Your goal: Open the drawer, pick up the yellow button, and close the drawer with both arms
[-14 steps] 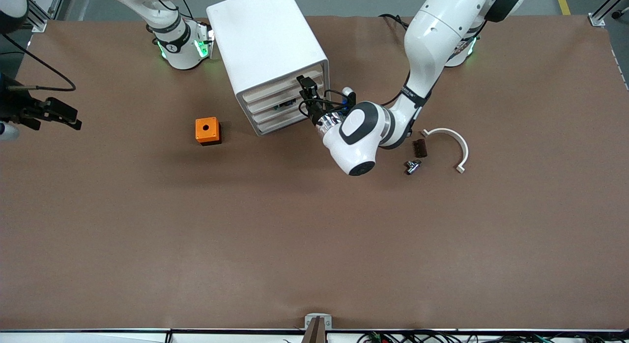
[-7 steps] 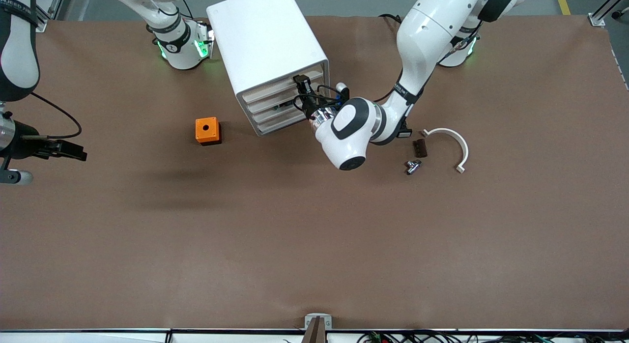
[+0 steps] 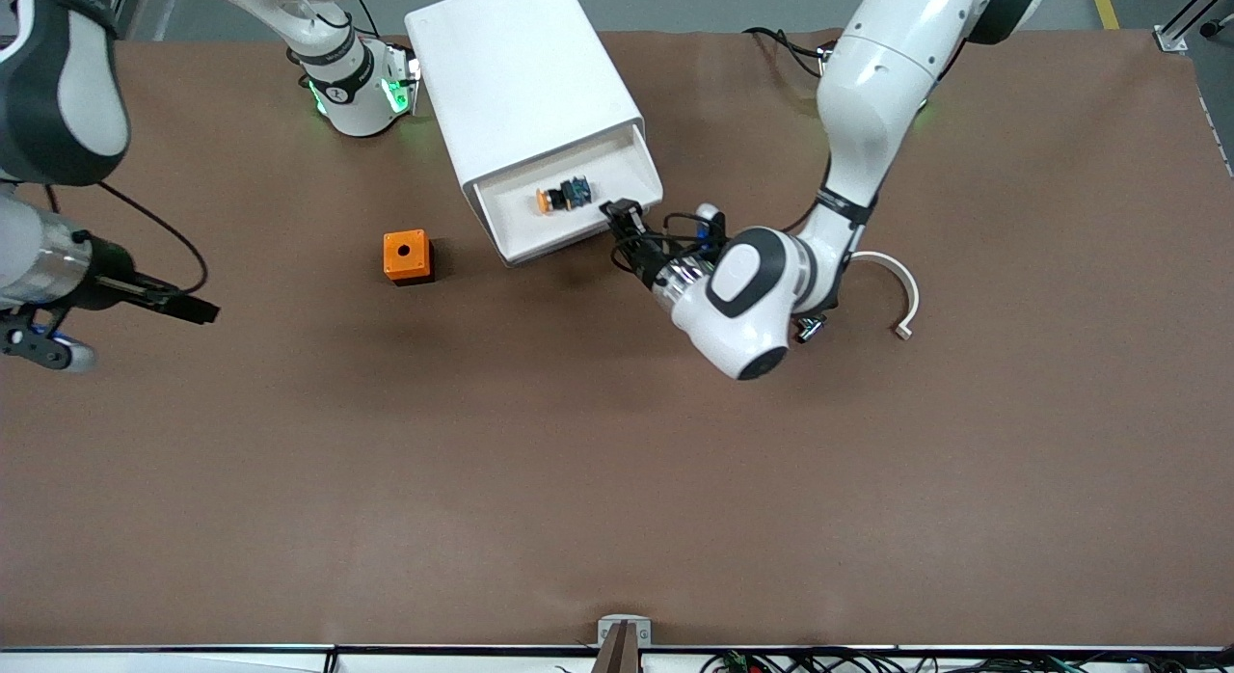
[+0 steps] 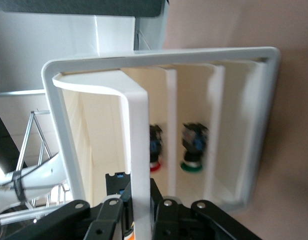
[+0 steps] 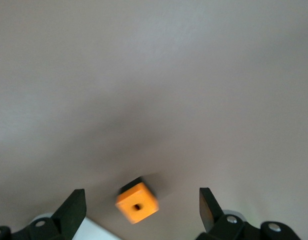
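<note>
The top drawer (image 3: 525,227) of the white cabinet (image 3: 521,75) stands pulled out. The button (image 3: 562,195), with orange cap, black body and blue end, lies in it in plain sight. My left gripper (image 3: 622,217) is shut on the drawer's front slat (image 4: 139,140) at the corner toward the left arm's end; in the left wrist view the gripper (image 4: 140,200) has both fingers pressed against the slat. My right gripper (image 3: 198,311) hangs open over the table toward the right arm's end, apart from the cabinet. Its wrist view shows the gripper (image 5: 142,209) holding nothing.
An orange cube (image 3: 407,256) with a round hole sits on the table beside the cabinet, also under the right gripper's camera as the orange cube (image 5: 137,206). A white curved bracket (image 3: 901,287) and a small metal part (image 3: 808,329) lie by the left arm. Lower drawers hold red-capped (image 4: 155,152) and green-capped (image 4: 193,150) parts.
The left gripper shut on the top drawer's front and pulled it out toward the front camera, uncovering the button. The right arm swung in over the table toward the orange cube.
</note>
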